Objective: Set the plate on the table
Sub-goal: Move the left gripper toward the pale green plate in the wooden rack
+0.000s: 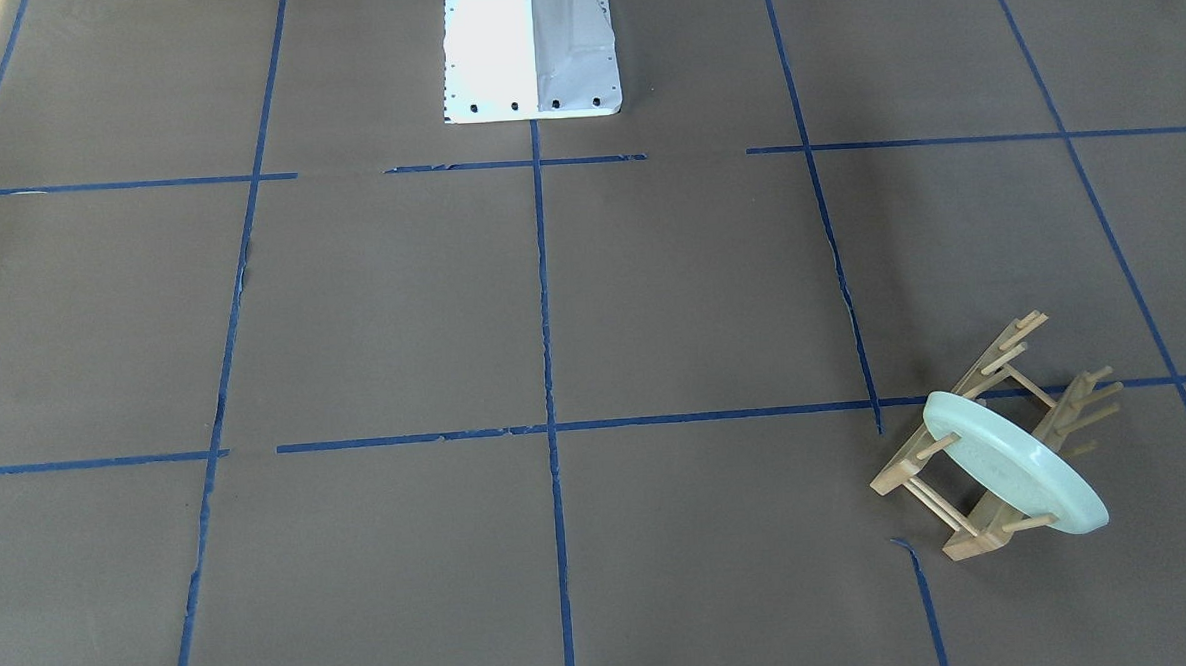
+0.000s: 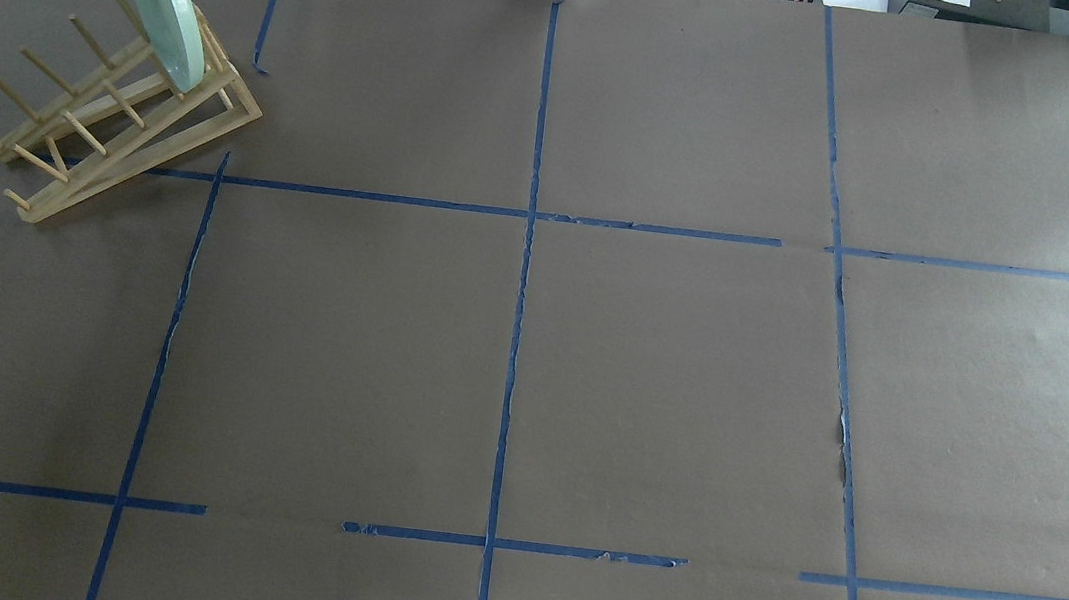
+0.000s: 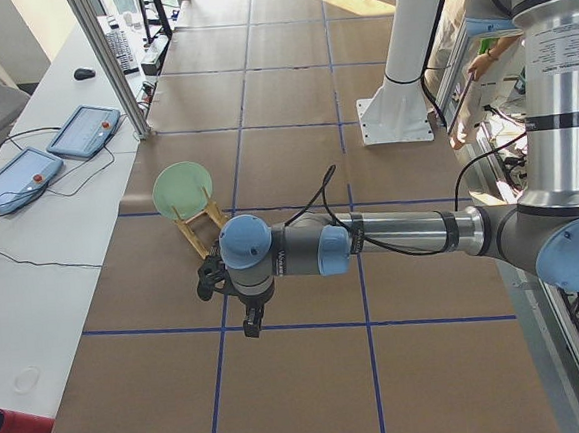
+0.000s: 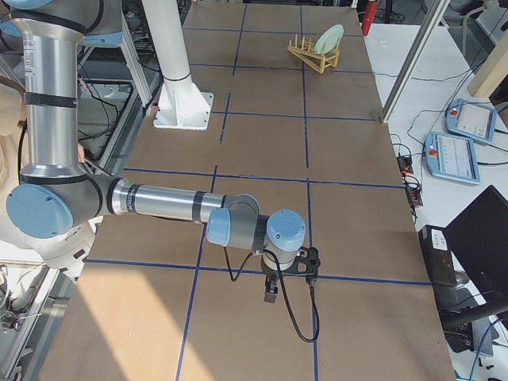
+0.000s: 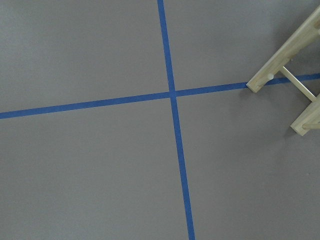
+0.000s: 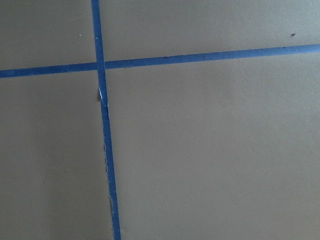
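The pale mint-green plate [image 1: 1014, 463] stands on edge between the pegs of a light wooden rack [image 1: 899, 475] on the brown table [image 1: 691, 289]. In the overhead view the plate [image 2: 161, 1] and rack [image 2: 110, 141] are at the far left of the table [image 2: 667, 376]. The left gripper [image 3: 250, 325] hangs over the table a little short of the rack [image 3: 202, 228] and plate [image 3: 182, 188]; I cannot tell if it is open. The left wrist view shows only the rack's end [image 5: 280, 65]. The right gripper [image 4: 271, 292] is far from the plate [image 4: 328, 38]; its state is unclear.
The white robot base [image 1: 528, 46] stands at the table's robot-side edge. Blue tape lines cross the paper. Beyond the table's far edge are a metal post [image 3: 107, 60] and tablets [image 3: 16, 178] on a white bench. A person [image 3: 478, 61] stands behind the robot.
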Tool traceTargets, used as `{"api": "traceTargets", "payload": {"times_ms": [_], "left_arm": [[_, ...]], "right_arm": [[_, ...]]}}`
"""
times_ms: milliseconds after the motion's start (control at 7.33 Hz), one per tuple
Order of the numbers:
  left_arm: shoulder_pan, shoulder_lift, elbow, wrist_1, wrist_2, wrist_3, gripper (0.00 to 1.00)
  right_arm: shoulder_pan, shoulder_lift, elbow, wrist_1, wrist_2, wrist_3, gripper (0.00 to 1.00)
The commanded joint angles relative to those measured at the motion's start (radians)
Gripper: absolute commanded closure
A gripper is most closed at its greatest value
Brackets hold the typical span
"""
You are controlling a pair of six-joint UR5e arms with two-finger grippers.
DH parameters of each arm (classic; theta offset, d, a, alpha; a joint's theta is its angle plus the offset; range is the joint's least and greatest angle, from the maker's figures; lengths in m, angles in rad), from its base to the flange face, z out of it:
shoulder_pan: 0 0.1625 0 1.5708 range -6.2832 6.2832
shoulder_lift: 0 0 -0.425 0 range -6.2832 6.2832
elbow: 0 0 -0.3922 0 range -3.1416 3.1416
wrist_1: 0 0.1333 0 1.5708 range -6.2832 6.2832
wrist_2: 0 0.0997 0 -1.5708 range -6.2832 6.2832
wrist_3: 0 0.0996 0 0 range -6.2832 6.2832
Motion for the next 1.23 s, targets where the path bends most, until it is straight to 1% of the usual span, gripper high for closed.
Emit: {"api": "traceTargets", "payload": {"times_ms": [0,273,545,682,818,955,1091], "left_arm": [[0.002,0.000,0.002,-0.001,0.000,-0.003,0.00],[0.000,-0.020,-0.001,-0.002,0.005,-0.002,0.00],[0.002,-0.120,0.003,-0.039,0.011,-0.002,0.00],[0.002,-0.187,0.058,-0.167,0.017,-0.002,0.00],[0.000,-0.215,0.132,-0.299,0.020,-0.021,0.00],[0.002,-0.232,0.131,-0.342,0.017,-0.261,0.00],[0.006,-0.237,0.129,-0.460,0.017,-0.426,0.00]], "right_arm": [[0.000,0.000,0.000,0.000,0.000,0.000,0.00],[0.000,0.000,0.000,0.000,0.000,0.000,0.00],[0.000,0.000,0.000,0.000,0.000,0.000,0.00],[0.000,0.000,0.000,0.000,0.000,0.000,0.00],[0.000,0.000,0.000,0.000,0.000,0.000,0.00],[0.000,0.000,0.000,0.000,0.000,0.000,0.00],[0.000,0.000,0.000,0.000,0.000,0.000,0.00]]}}
